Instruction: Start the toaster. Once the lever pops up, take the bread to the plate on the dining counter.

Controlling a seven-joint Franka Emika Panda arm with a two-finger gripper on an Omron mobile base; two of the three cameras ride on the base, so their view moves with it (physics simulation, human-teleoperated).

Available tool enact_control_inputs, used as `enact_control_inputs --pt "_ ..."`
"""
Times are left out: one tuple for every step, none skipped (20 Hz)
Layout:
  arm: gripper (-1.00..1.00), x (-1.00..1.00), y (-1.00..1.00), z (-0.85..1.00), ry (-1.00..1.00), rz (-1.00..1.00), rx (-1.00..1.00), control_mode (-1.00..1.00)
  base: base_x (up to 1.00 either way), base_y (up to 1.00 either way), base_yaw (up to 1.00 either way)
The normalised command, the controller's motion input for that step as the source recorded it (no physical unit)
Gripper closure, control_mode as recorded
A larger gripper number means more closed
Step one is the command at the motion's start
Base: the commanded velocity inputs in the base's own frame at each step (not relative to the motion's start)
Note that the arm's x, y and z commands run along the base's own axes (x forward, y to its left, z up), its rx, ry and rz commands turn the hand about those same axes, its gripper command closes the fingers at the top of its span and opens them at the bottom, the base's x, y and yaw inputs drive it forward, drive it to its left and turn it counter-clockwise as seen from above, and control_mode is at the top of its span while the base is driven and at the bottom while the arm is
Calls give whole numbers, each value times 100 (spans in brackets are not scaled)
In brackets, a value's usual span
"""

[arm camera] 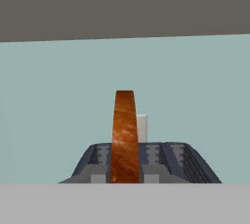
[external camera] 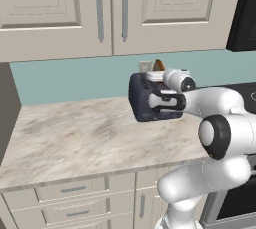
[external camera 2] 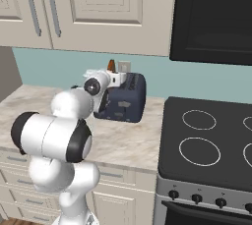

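Toaster [external camera: 150, 104] in dark navy sits on a marbled kitchen worktop [external camera: 75, 133], close to a pale teal wall [external camera: 65, 78], beneath cream upper cabinets [external camera: 55, 8]. A black stove [external camera 2: 211, 145] with ringed burners stands at three o'clock from it in the right base view.

Rising edge-on from the slots is the bread [arm camera: 125, 137], a toasted brown slice seen as a tall narrow strip in the hand view, standing straight up at twelve o'clock from the camera. Its top corner peeks out as an orange-brown wedge above the robot's hand in both base views. A small white wall outlet [arm camera: 141, 127] shows just behind it.

The white arm reaches across the worktop and its gripper [external camera: 157, 75] sits right at the toaster's top. The fingertips themselves cannot be made out, yet the jaws stand apart, and the slice stands dead centre between where they would be, so they appear to be pinching the bread.

What matters for the next move: the slice's long axis runs vertically, in line with the slot, with the hand at its near edge. A judgement only: the bread should come out along that axis, toward twelve o'clock in the hand view, before any sideways swing, or it may catch on the slot walls. Plate and dining counter lie elsewhere.
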Motion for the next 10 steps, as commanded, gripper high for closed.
enact_control_inputs --pt "100 -54 0 37 1 0 0 -100 0 0 0" --pt "100 -59 0 37 4 0 0 -100 0 0 0" --pt "100 -66 -1 38 5 0 0 -100 0 0 0" --pt "100 -68 -2 41 7 0 0 -100 0 0 0" --pt "100 -66 0 44 8 0 0 -100 0 0 0" --pt "100 -64 0 45 9 0 0 -100 0 0 0" --pt "100 -66 0 41 8 0 0 -100 0 0 0" --pt "100 -76 -1 34 7 0 0 -100 0 0 0" --pt "100 -78 0 31 7 0 0 -100 0 0 0" --pt "100 -80 0 29 7 0 0 -100 0 0 0"
